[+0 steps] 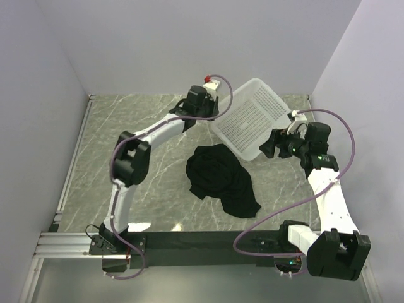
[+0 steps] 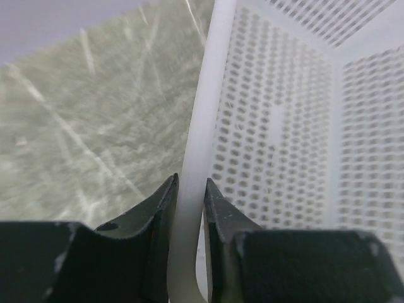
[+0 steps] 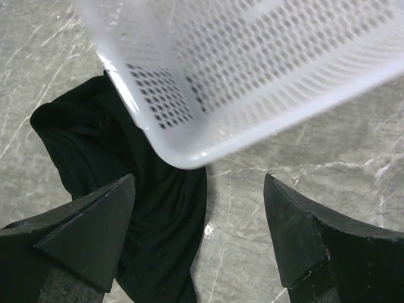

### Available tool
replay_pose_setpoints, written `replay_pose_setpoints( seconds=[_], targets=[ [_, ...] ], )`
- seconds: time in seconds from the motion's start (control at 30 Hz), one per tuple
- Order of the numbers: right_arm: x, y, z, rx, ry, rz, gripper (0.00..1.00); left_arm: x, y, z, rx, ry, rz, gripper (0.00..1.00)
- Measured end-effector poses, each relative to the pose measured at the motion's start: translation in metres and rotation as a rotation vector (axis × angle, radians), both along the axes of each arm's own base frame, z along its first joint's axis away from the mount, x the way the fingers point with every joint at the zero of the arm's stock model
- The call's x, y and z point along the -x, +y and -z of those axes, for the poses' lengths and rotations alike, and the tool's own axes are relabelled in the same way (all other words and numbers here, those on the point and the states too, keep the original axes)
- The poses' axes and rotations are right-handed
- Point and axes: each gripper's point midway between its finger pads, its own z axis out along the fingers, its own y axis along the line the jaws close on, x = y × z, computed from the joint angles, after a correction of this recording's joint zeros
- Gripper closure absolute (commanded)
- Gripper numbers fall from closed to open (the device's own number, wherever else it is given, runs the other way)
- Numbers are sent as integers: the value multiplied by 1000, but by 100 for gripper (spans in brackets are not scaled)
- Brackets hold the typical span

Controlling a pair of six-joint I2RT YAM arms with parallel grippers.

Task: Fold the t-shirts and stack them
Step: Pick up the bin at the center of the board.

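Heap of black t-shirts (image 1: 221,177) lies crumpled near the middle of the table (image 1: 126,120), a little toward the near edge. How many garments are in it I cannot tell, and the folds hide any print. White mesh basket (image 1: 252,117) is tipped up over the far right part of the table. Its lower corner hangs by the heap's far edge and covers part of the cloth in my right wrist view, where the basket is also blurred. Whether that corner touches the cloth I cannot tell.

My left gripper (image 2: 189,184) is pinched on the basket's rim, fingers nearly together with the rim between them. My right gripper (image 3: 199,180) hangs spread wide, holding nothing, just beside the basket's right side.

Bare marbled top runs from the heap out to the left edge, and along the near edge.
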Motion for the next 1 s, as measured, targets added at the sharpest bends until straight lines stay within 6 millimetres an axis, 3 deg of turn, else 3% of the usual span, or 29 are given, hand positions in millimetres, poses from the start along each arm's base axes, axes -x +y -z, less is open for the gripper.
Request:
replay_pose_setpoints(
  seconds=[0.13,0.2,0.3,0.47,0.6,0.73,0.83,1.0],
  targets=[
    [0,-1,0,0,0,3,12,14,29,-59,67,-85,-53,100],
    [0,-2,0,0,-2,4,12,18,58,-87,113,-123,-116,100],
    [-1,-3,-1,0,-3,7,12,25,113,-105,182,-133,-228,100],
    [-3,-5,-1,3,-10,12,12,42,202,-99,204,-124,-418,100],
    [-5,-5,-1,3,-11,12,12,67,255,-80,152,-102,-554,100],
    [-6,-5,0,2,-12,11,12,93,311,-73,130,-109,-709,100],
    [-6,-5,0,0,-11,7,12,109,367,-75,118,-144,-865,100],
    [-8,-4,2,-4,-8,-3,12,129,459,-51,105,-135,-1127,100]
  ],
)
